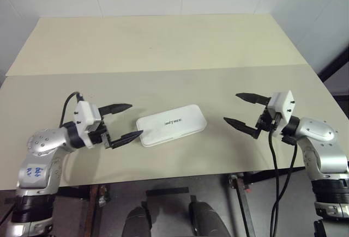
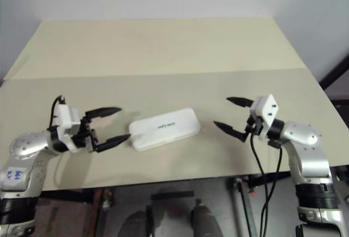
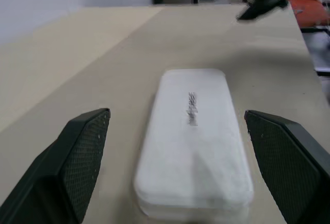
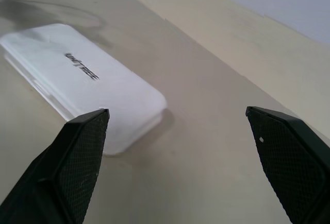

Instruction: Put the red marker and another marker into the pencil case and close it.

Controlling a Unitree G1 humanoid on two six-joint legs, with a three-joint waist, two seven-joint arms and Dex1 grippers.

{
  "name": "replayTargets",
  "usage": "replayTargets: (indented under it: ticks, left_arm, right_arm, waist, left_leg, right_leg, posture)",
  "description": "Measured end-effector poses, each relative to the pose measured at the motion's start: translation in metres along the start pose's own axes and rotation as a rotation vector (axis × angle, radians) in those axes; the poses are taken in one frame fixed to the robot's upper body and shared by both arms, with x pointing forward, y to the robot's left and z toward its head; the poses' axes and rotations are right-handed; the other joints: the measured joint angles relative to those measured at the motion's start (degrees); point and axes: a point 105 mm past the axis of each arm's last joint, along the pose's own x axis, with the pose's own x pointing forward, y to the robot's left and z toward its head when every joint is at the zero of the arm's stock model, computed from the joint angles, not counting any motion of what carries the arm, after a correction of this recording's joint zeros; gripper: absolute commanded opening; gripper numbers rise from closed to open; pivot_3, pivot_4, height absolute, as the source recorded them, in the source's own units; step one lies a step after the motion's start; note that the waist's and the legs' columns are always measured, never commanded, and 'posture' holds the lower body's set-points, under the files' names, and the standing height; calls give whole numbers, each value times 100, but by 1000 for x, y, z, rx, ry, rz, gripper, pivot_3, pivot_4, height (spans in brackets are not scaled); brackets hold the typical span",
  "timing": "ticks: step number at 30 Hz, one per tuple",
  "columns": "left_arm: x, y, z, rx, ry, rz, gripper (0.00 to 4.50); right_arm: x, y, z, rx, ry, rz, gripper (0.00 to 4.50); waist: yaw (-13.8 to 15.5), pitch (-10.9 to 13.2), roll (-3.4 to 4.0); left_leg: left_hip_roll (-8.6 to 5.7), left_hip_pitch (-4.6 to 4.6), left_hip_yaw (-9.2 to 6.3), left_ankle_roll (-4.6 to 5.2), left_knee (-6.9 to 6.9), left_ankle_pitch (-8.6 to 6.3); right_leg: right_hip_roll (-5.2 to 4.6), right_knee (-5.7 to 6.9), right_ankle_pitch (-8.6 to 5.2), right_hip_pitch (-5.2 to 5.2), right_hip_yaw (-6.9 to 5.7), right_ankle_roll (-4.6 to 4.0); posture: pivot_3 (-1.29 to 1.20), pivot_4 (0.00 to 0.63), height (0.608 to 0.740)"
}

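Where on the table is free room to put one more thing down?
The far half of the table, beyond the seam, is bare. Bare too: the strip between the pencil case and the right gripper. Tightest beside the case's left end, where the open left gripper hovers.

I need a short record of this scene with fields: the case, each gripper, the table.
pencil case: closed, lying flat on the table, lettering on the lid facing up
left gripper: open, at the case's left end, holding nothing
right gripper: open, apart from the case on its right, holding nothing
table: light wood top
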Motion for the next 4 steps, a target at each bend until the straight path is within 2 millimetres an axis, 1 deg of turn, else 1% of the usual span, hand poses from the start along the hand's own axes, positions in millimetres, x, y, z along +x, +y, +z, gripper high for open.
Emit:
replayTargets:
  ticks: [4]
  left_arm:
    - [-7,5,4,8,-2,25,4463]
  right_arm:
    - [-1,-2,2,-4,-9,-7,4500]
  waist:
    - [0,0,0]
  left_leg:
    - [-5,2,0,0,14,0]
  right_leg:
    - [-3,2,4,8,1,6]
  posture:
    - [0,150,740]
